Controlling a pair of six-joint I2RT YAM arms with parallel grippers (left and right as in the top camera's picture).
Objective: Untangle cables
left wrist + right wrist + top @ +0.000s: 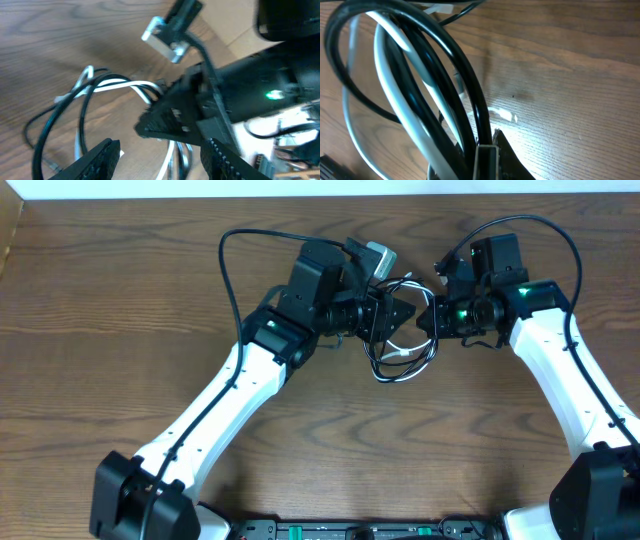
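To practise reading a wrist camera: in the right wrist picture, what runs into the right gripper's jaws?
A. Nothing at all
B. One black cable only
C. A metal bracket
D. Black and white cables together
D: in the right wrist view the black and white cables sweep down together over the wooden table and end in the shut right gripper.

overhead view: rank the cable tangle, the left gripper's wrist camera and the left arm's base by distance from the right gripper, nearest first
1. cable tangle: pinched at the right gripper fingertips, hanging just below them.
2. left gripper's wrist camera: a little to its left, toward the table's far edge.
3. left arm's base: far off at the near edge, left of the middle.
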